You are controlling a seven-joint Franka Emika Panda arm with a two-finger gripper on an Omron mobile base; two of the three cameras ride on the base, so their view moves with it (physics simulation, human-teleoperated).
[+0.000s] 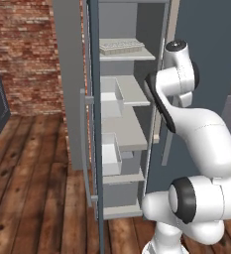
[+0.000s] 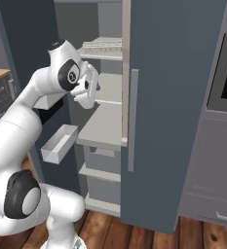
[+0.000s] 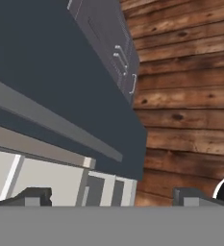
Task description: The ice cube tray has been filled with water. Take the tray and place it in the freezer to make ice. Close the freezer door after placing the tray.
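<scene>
Ice cube tray (image 1: 121, 47) lies flat on the top shelf (image 1: 129, 56) of the freezer (image 1: 124, 129), its grid of small cells facing up; from the right base view the same tray (image 2: 103, 45) sits on that top shelf, behind the edge of the plain blue door (image 2: 171, 112). The freezer door (image 1: 93, 124) stands open, seen edge-on in the left base view with its long grey handle (image 1: 86, 149) on the outer side and white bins (image 1: 111, 154) on the inner side. In the right base view 1 bin (image 2: 60, 143) juts from the door's inner face below the arm. The claw (image 2: 89, 86) hovers in front of the middle shelves, below the tray and apart from it. In the hand view its 2 dark fingertips (image 3: 34, 197) stand wide apart with nothing between them, above the wooden floor (image 3: 190, 86).
</scene>
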